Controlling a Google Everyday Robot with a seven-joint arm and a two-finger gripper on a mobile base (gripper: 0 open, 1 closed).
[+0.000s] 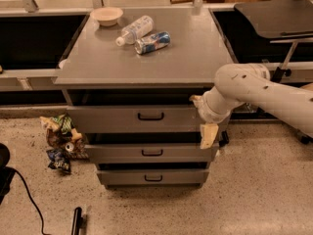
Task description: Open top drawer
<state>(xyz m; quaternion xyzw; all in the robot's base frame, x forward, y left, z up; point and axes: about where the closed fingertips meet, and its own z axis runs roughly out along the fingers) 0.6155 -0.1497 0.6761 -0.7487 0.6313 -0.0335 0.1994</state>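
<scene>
The grey cabinet has three drawers. The top drawer [112, 119] is the widest, with a tall flat front and a small black bar handle [150, 116] at its centre. It stands out a little from the cabinet, with a dark gap above its front. My gripper [203, 120], on a white arm [254, 89] coming in from the right, is at the right end of the top drawer's front, well right of the handle. A cream part of it hangs down over the gap toward the middle drawer [151, 152].
On the cabinet top [195, 58] lie a plastic bottle [134, 29], a can [152, 42] and a bowl [106, 15]. The bottom drawer [153, 177] is the narrowest. Crumpled snack bags [61, 141] lie on the floor to the left. A black cable [29, 199] runs at lower left.
</scene>
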